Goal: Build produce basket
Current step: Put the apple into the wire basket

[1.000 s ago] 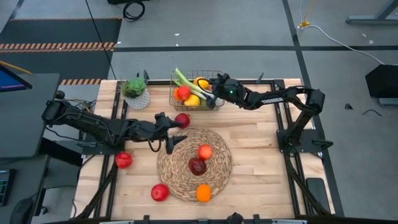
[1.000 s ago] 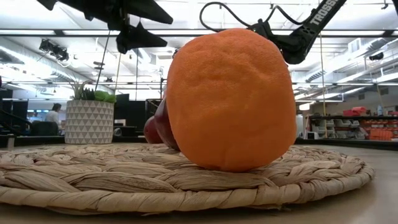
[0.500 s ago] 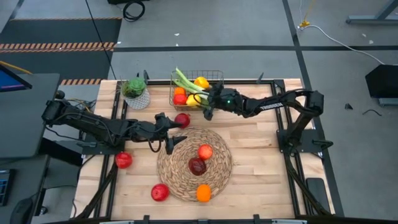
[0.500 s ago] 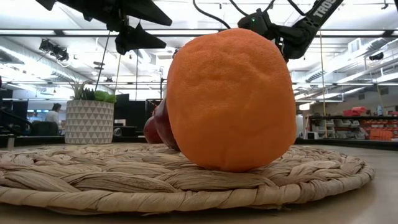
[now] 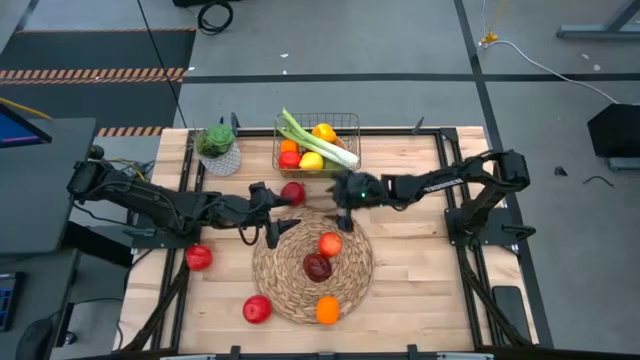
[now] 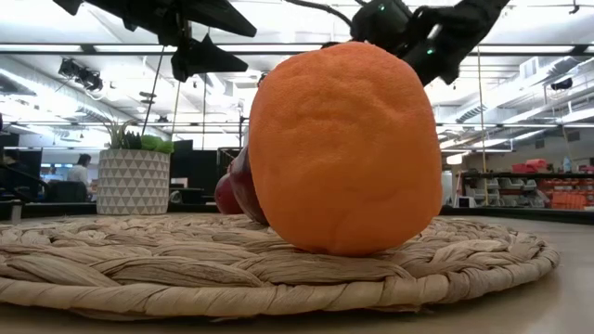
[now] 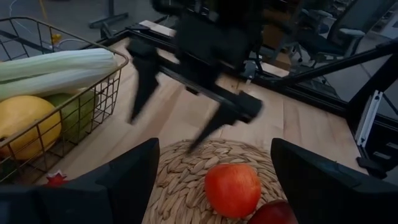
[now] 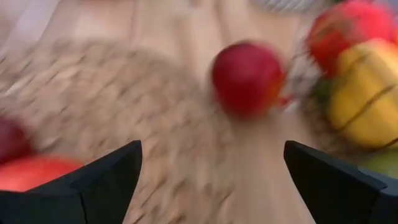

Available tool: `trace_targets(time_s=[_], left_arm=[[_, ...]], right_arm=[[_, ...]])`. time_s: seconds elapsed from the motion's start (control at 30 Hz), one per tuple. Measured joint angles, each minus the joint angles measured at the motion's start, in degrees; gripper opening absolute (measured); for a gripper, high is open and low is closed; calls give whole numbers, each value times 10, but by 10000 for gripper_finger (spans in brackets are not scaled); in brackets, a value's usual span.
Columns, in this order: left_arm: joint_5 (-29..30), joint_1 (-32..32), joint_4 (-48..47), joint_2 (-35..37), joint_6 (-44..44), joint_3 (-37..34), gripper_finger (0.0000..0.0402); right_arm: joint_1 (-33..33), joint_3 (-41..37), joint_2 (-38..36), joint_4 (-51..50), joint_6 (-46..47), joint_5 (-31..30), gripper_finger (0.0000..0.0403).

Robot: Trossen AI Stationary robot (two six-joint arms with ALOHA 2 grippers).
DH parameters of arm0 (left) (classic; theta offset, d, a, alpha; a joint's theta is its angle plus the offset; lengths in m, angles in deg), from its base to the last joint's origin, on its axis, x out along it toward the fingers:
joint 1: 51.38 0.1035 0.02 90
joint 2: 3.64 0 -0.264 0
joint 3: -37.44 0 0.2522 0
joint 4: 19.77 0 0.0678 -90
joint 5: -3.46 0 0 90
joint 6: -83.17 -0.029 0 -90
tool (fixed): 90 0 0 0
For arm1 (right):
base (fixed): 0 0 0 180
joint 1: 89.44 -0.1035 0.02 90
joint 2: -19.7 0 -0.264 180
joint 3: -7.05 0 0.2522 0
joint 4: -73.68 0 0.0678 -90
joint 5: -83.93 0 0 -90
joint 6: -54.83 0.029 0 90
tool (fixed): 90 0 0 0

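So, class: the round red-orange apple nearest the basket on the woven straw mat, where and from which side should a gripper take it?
Grip the round red-orange apple across its widest middle, coming straight down from above. It sits on the flat woven straw mat, touching the dark red fruit beside it. The open right gripper is probably closest.

A light wooden table (image 5: 420,260) fills the middle of the high view. On it lie a round woven mat (image 5: 285,290) at lower centre, a wire basket (image 5: 352,122) at the top edge, a white plant pot (image 5: 222,158) to its left, and three red apples (image 5: 293,192) (image 5: 198,257) (image 5: 257,309) on bare wood.
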Motion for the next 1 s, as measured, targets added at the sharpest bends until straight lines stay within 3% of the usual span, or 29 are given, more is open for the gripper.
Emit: trace_targets(time_s=[0.17, 0.33, 0.63, 0.83, 1.0], left_arm=[[0, 0, 1, 0, 0, 0, 314], [0, 0, 1, 0, 7, 0, 314], [0, 0, -1, 0, 12, 0, 314], [0, 0, -4, 0, 13, 0, 314], [0, 0, -5, 0, 15, 0, 314]], right_arm=[[-56, 0, -5, -71, 3, 0, 397], [-95, 0, -6, -78, 26, 0, 397], [-112, 0, -36, -79, 31, -28, 399], [-118, 0, -86, -80, 64, 18, 399], [-143, 0, -70, -78, 77, 27, 398]])
